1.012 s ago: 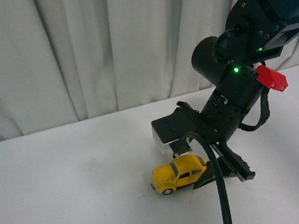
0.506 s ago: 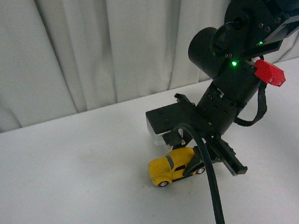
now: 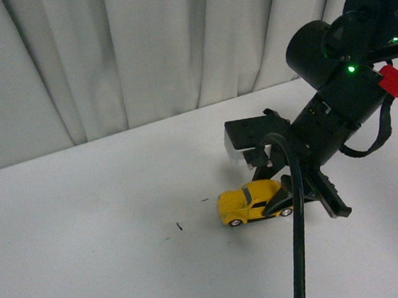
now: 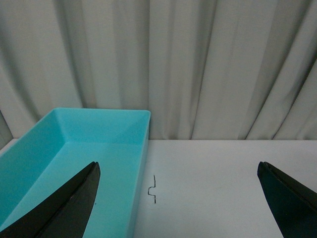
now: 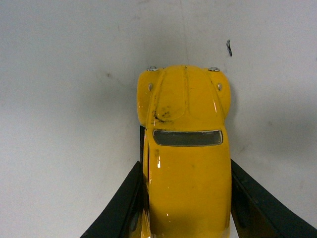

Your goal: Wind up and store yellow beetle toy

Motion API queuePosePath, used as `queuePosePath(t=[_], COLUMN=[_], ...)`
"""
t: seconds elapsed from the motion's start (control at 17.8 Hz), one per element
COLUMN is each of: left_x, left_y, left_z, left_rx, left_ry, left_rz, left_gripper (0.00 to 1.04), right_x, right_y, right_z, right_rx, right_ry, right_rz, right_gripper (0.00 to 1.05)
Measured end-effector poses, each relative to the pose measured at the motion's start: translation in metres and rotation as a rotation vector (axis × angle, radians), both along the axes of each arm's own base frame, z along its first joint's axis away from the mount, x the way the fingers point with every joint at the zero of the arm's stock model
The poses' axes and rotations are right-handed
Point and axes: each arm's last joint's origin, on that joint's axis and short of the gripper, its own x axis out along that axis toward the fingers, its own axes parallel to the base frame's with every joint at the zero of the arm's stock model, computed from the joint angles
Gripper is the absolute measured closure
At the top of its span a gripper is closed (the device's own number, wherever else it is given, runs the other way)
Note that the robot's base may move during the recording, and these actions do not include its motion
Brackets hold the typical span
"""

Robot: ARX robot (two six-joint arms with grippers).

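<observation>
Two tools, R tool (image 3: 276, 202) clamped on yellow beetle toy (image 3: 250, 201) on table (image 3: 87, 239), L tool (image 4: 177, 171) spread wide by teal bin (image 4: 74, 144)

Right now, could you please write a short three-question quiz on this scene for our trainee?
1. Fill in: the left gripper, facing the teal bin, is ____.
2. Multiple choice: the yellow beetle toy is gripped by A) the left gripper, B) the right gripper, C) neither.
3. True or false: the toy lies on its roof.
Key: 1 open; 2 B; 3 false, it stands on its wheels.
</observation>
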Motion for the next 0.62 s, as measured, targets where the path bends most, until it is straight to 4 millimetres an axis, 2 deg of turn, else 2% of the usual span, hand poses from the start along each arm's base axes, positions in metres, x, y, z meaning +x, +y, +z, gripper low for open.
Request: queuePosePath(t=[0.62], left_x=[0.0], left_y=[0.0], left_z=[0.0], left_rx=[0.0], left_ry=[0.0], left_rz=[0.0], left_gripper=[0.07], right_x=[-0.027], right_y=[-0.037], right_z=[-0.003], right_rx=[-0.015], right_ry=[-0.008], right_rz=[-0.052], right_gripper=[0.63])
